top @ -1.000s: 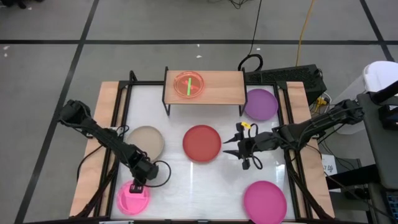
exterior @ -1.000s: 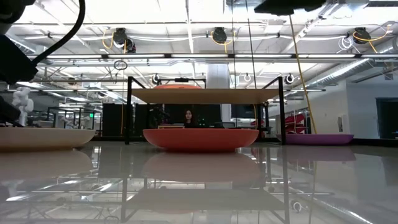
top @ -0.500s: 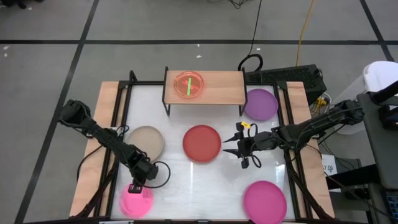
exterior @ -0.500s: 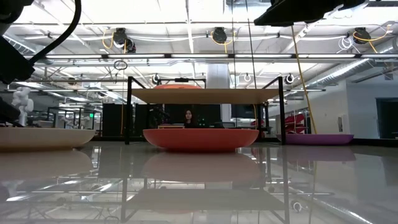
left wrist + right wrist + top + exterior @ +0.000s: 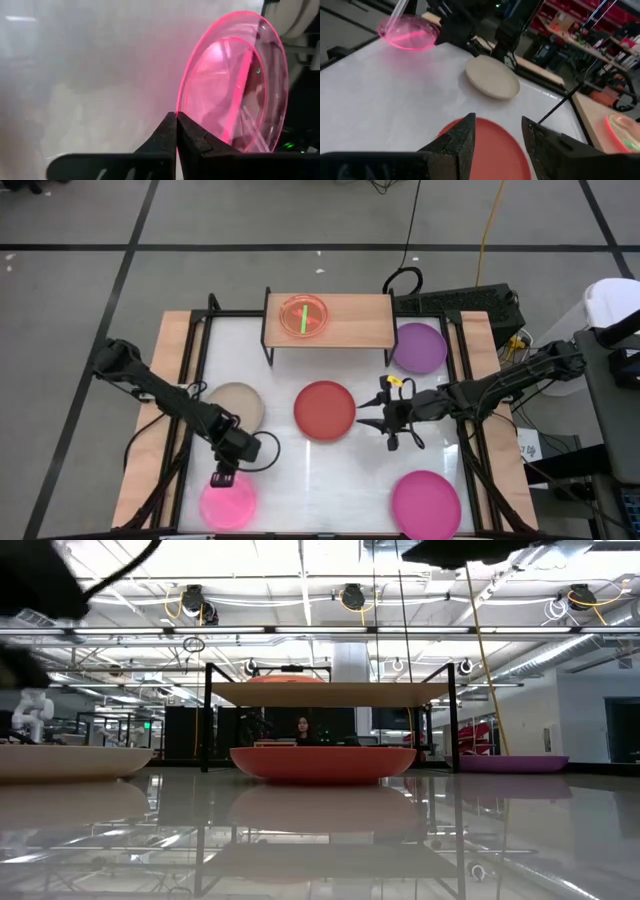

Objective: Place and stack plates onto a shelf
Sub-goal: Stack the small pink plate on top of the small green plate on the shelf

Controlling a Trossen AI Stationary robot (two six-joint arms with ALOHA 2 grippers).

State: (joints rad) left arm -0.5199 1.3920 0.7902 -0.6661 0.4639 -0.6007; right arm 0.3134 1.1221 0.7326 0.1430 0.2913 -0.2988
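The white tabletop carries most of the plates, and the shelf at its far edge holds only one, a small orange plate on its left half, so nearly all the stacking is still to do. Among the large plates, the red plate sits mid-table, the beige plate to its left, the purple plate beside the shelf's right leg, and the magenta plate at the near right. The small pink plate is at the near left corner, and the left gripper has its fingers pinched fully together on that plate's rim, as the left wrist view shows; whether the plate is already clear of the table is hard to tell from overhead. That thin edge-hold is the main risk: slick plastic could swing or slide out on the long carry to the shelf, or clip the beige plate on the way. Landing it off-centre on the orange plate could push both toward the shelf edge. The right gripper hovers with its fingers apart and empty just right of the red plate; it could crowd the left arm's path if both head for the shelf.
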